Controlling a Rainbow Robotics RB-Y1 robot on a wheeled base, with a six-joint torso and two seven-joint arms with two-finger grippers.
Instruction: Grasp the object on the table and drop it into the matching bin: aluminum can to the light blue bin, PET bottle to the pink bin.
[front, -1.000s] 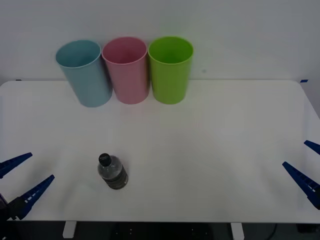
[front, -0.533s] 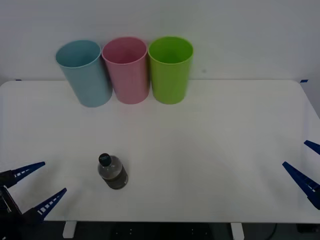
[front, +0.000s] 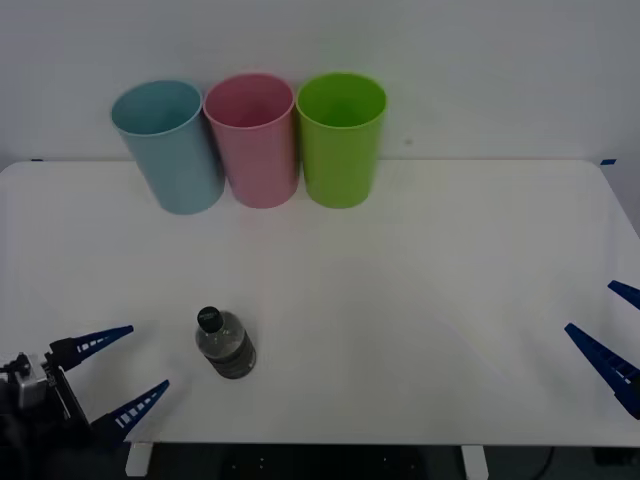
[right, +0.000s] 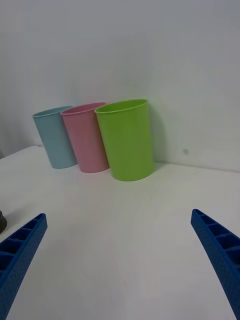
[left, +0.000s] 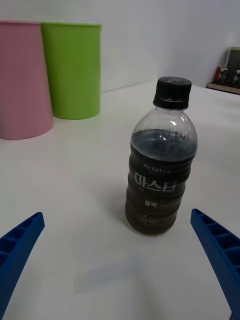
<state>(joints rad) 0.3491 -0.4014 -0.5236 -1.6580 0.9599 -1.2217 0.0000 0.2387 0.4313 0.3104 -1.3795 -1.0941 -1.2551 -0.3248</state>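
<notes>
The left gripper (front: 112, 368), fingers apart, has slid in along the table's (front: 420, 300) near edge toward the bottle (front: 226, 344): approach underway, nothing grasped; right gripper (front: 612, 335) parked, open

"maxwell" is printed in small white letters on the dark label of the pet bottle (left: 161, 170), with larger white korean characters "마스타" set beneath it.

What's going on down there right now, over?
Left hand open, beside bottle, not touching. Right hand open, idle at table's right edge. Bottle upright. Path to pink bin clear.
</notes>
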